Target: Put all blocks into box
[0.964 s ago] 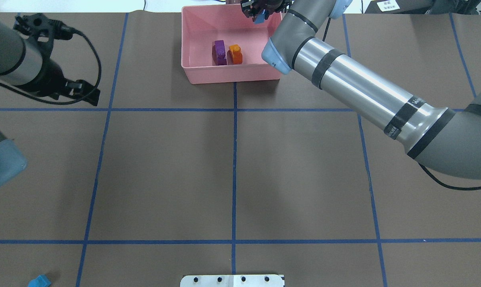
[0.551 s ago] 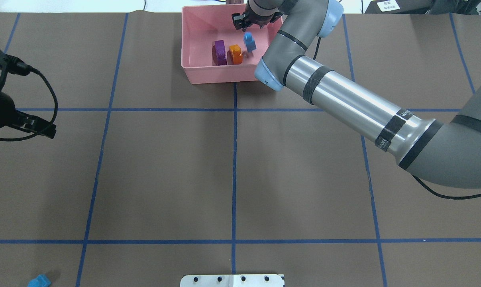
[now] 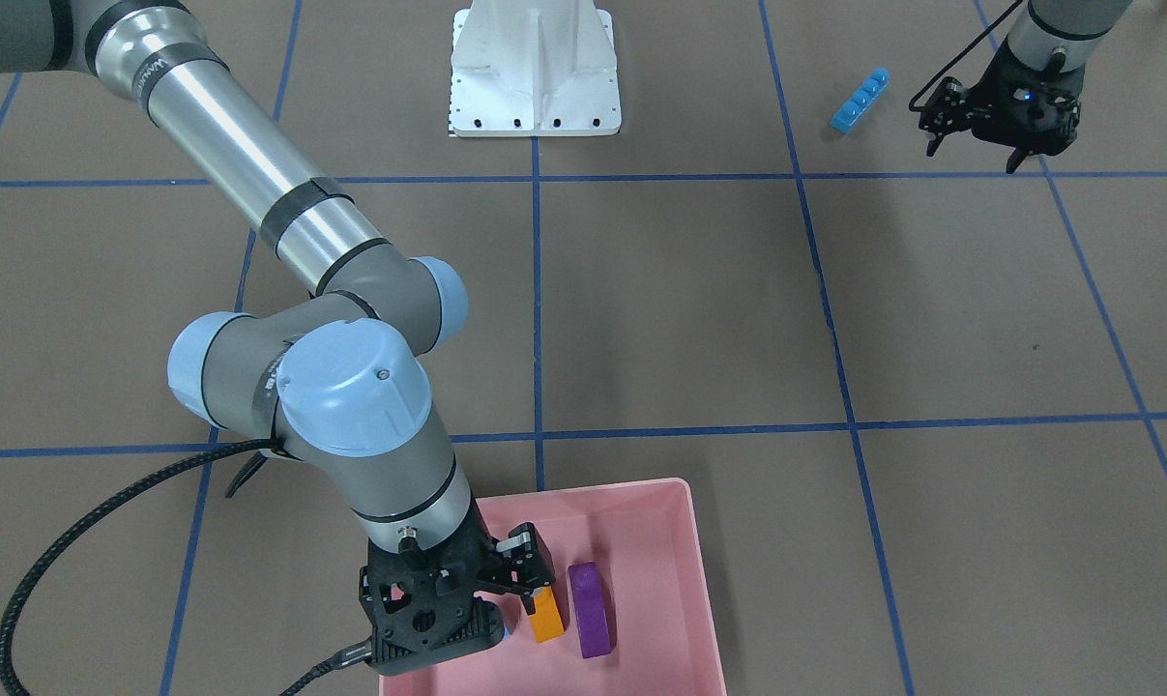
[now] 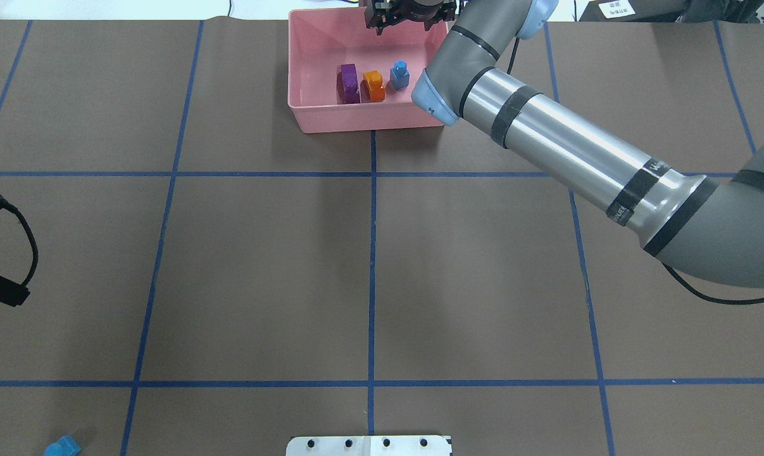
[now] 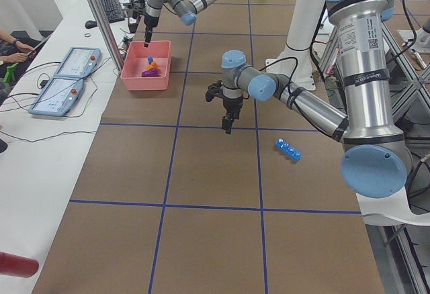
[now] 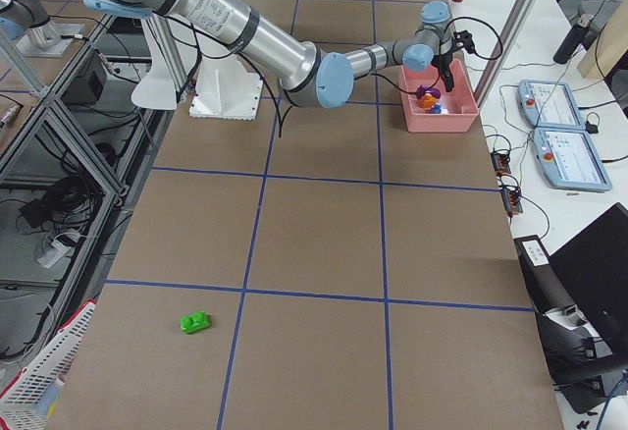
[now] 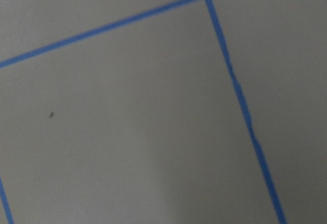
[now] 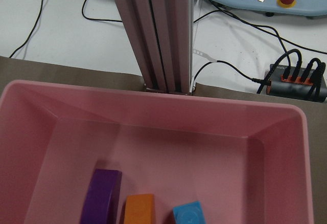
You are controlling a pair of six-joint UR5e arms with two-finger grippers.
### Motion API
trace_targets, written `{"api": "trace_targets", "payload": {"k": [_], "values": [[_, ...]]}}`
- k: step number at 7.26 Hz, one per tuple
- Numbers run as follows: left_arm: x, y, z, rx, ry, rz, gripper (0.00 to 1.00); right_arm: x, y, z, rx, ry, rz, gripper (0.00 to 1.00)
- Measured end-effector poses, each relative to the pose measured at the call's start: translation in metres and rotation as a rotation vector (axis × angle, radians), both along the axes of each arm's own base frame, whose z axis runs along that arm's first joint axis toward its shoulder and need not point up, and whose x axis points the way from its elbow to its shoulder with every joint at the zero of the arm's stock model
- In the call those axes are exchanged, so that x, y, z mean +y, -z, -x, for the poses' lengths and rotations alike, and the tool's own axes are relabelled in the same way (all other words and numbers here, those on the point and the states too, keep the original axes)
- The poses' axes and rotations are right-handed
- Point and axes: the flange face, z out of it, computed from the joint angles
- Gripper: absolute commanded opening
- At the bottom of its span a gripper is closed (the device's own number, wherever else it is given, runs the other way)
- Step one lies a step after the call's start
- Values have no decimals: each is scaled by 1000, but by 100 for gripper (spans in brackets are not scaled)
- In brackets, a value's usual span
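Three bricks in the pink box (image 4: 311, 63), two out on the table (image 4: 261, 266)

The right arm (image 4: 565, 152) reaches over the box, and the right gripper (image 4: 407, 16) hangs above its far wall, released and empty. The left gripper (image 3: 972, 155), fingers spread and empty, hovers near the long blue brick (image 3: 859, 100). The purple brick (image 4: 349, 82), orange brick (image 4: 374, 86) and blue cube (image 4: 399, 75) sit side by side in the box. The green brick (image 6: 194, 323) lies well apart.

A pink box (image 6: 444, 122) is seen at the table's (image 6: 324, 234) edge, with a purple block (image 6: 424, 91), an orange block (image 6: 428, 103) and a blue block (image 6: 438, 110) bunched together inside. The right gripper (image 6: 448, 84) is hung right over them. A green block (image 6: 195, 323) is spotted lying well apart, alone.
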Motion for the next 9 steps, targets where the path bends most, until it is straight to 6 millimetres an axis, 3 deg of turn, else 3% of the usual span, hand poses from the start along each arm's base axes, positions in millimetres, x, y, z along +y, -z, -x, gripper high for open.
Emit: {"api": "trace_targets", "payload": {"k": [2, 3, 4, 6, 8, 9], "values": [[46, -21, -22, -3, -140, 10, 100, 19, 41, -46, 15, 21, 89, 99], [70, -29, -36, -6, -222, 13, 100, 30, 44, -72, 27, 20, 123, 99], [92, -32, -52, -9, -295, 19, 100, 40, 27, -105, 27, 27, 146, 99], [135, -32, -84, -26, -387, 59, 100, 58, -30, -167, 25, 61, 147, 99], [166, -35, -105, -58, -429, 90, 100, 64, -67, -210, 24, 79, 142, 99], [176, -37, -112, -77, -431, 94, 100, 69, -83, -222, 27, 94, 138, 99]]}}
